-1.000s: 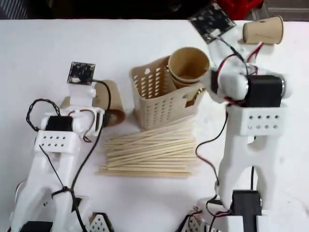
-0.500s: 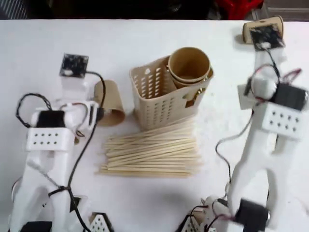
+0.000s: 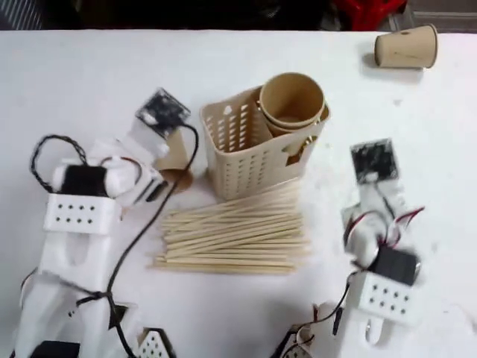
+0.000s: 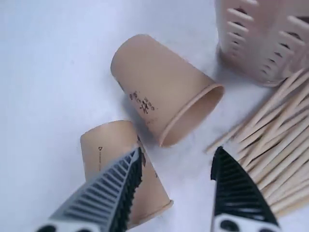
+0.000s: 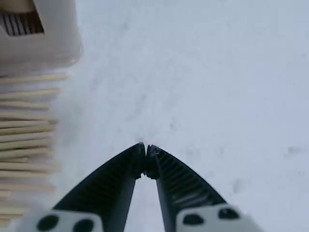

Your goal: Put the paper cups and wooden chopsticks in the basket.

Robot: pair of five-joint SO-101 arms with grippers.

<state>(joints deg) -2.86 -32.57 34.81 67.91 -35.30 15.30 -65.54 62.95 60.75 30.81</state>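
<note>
My left tool point(image 4: 177, 155) is hanging spread wide and empty over the table point(image 4: 43, 58). Right under it a cup point(image 4: 104, 150) is lying on its side. It's sitting off under one finger rather than centred in the gap, and its long axis is slanting across the opening, so I'm guessing I need to shift over before closing. Just past it a second cup point(image 4: 159, 87) is lying on its side too, mouth facing the chopsticks point(image 4: 277, 140), with the basket point(image 4: 270, 38) right beyond. My right tool point(image 5: 146, 155) is pinched closed on nothing across the chopsticks, so left is the nearer arm. Stacked cups point(image 3: 291, 97) are sitting in the basket already, and a last cup point(image 3: 405, 46) is lying way off at the far corner.
</note>
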